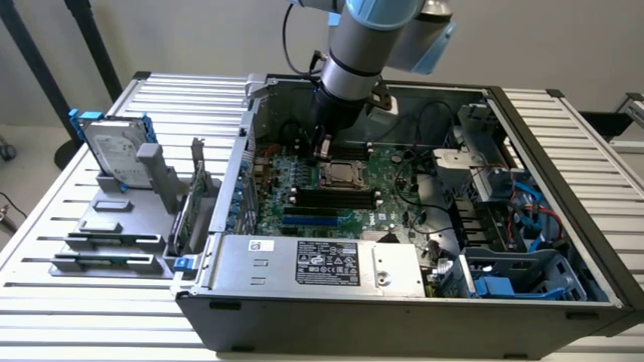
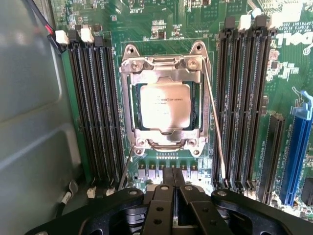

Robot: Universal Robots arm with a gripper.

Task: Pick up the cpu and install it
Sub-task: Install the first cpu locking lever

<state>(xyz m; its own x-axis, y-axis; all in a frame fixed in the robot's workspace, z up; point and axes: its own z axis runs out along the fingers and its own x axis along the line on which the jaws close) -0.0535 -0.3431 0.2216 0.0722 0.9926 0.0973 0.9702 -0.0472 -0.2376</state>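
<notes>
your gripper (image 2: 172, 172) has its fingers pressed together with nothing between them, and it hangs just above the green board (image 2: 166, 29), which reads "dell" at one edge. the cpu (image 2: 166, 105) lies flat in the metal-framed socket (image 2: 128, 98), its silvery-grey square top carrying faint print too small to read.

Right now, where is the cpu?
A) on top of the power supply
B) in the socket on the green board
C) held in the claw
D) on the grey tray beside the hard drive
B: the cpu lies flat inside the metal frame of the socket on the board, and the claw is apart from it, holding nothing.
</notes>
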